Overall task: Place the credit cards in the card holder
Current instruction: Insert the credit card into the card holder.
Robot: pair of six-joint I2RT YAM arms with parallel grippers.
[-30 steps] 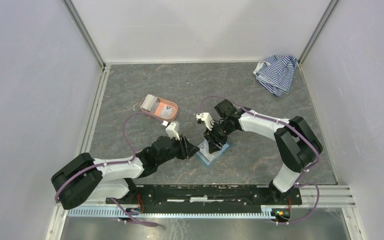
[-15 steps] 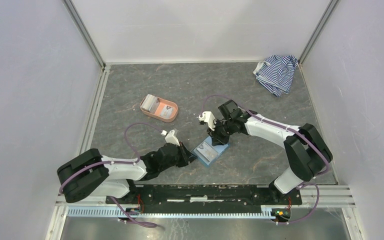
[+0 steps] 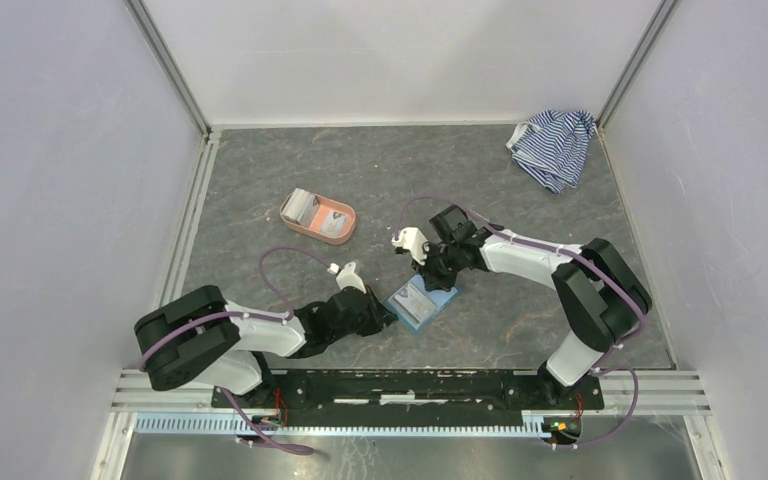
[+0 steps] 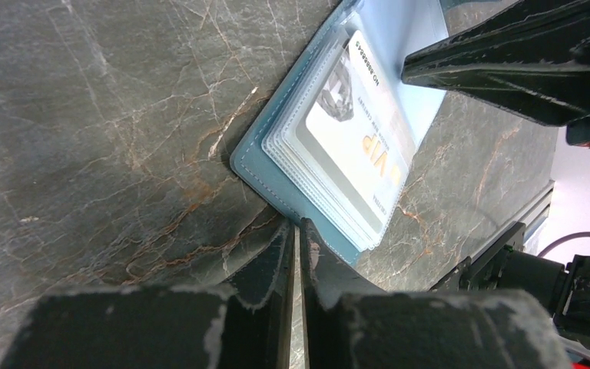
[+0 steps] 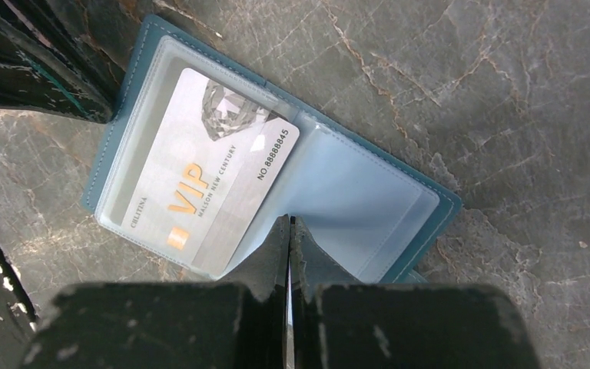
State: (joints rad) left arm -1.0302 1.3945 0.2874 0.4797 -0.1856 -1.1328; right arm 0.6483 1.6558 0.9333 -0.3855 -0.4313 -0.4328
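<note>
Lying open on the worktop (image 3: pixel 260 170), is that the holder (image 3: pixel 421 303)?

Yes. It is teal, inside up, in front of the middle, and the two grippers reach it from either side.

What is in it?

A silvery VIP card (image 5: pixel 200 192) sits under a clear sleeve on one half. The other half shows pale blue lining under its own sleeve. The left wrist view shows a stack of sleeve edges beneath that card.

How does the left gripper (image 4: pixel 293 228) stand?

It is low over the worktop, its jaws nearly together with only a thin slit between them. Its tips are at the holder's near edge. Whether they pinch that edge cannot be told.

And the right gripper (image 5: pixel 288 224)?

It is closed tight, with its tips down on the middle of the holder, just beside the VIP card's corner. Whether a sleeve is nipped between them cannot be told.

Any other cards?

Several cards (image 3: pixel 303 204) lie in the pink tray (image 3: pixel 340 211), well apart from the holder, behind it and to its left.

Anything else?

A striped cloth (image 3: pixel 553 145) lies crumpled in the far right corner.
</note>
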